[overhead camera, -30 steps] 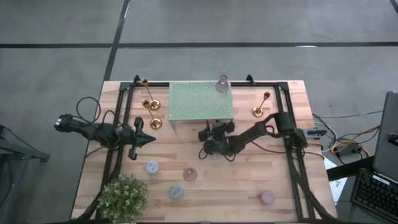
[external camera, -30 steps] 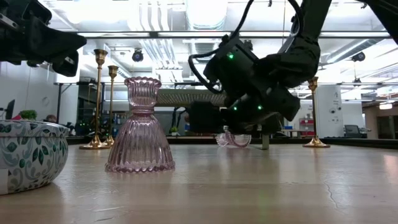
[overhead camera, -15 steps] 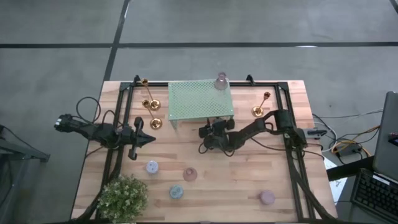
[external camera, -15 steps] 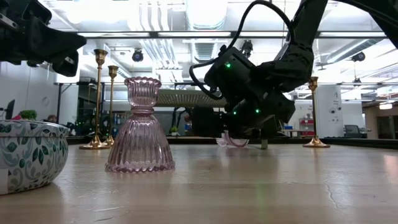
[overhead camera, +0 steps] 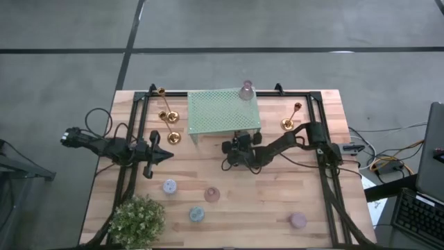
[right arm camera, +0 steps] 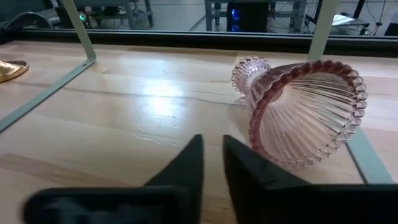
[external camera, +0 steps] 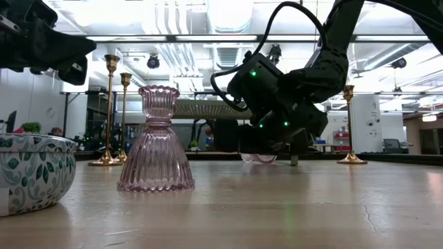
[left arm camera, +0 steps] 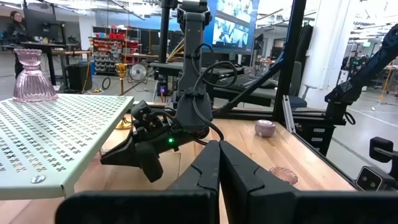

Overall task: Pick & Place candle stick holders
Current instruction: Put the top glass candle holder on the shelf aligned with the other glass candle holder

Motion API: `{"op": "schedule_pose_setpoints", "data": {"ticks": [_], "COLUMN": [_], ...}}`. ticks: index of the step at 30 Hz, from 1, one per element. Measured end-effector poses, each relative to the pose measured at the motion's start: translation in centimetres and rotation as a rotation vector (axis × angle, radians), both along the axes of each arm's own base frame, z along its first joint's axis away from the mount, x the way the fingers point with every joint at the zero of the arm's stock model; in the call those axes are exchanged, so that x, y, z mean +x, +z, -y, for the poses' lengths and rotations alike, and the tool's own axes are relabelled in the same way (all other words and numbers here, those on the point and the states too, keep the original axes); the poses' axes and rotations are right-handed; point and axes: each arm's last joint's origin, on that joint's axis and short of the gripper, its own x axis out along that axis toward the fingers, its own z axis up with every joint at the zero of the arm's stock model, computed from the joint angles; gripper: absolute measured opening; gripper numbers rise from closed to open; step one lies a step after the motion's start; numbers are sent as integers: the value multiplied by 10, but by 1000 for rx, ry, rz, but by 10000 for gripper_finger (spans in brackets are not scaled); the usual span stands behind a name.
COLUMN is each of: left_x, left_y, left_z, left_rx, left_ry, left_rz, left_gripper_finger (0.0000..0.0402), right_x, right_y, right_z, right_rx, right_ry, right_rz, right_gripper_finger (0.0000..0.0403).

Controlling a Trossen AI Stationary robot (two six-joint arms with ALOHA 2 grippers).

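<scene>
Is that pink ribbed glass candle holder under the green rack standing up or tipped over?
Tipped over. The pink ribbed glass candle holder lies on its side on the wooden table, its flared base facing the camera.

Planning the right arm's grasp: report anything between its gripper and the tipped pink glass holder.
Nothing visible does: only bare tabletop separates the right gripper from the pink holder, lying sideways by a rack leg.

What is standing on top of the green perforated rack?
One pink ribbed glass candle holder stands upright at a back corner of the green perforated rack; nothing else shows on it. The space beneath the rack is hidden from above.
</scene>
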Motion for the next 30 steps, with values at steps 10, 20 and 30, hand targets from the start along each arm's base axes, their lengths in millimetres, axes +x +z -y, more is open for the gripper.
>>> {"op": "schedule_pose_setpoints", "data": {"ticks": [10, 20, 30], "left_x": [0, 0, 0], "left_y": [0, 0, 0], "left_z": [0, 0, 0], "left_rx": [0, 0, 0], "left_ry": [0, 0, 0], "left_rz": [0, 0, 0], "left_gripper_finger": [7, 7, 7], "right_x": [0, -6, -51], "right_y": [-2, -5, 25], "right_z": [-7, -41, -94], "right_rx": [42, 16, -31], "right_ry": [74, 190, 391], "right_rz": [-45, -133, -204], "right_gripper_finger": [8, 8, 8]}}
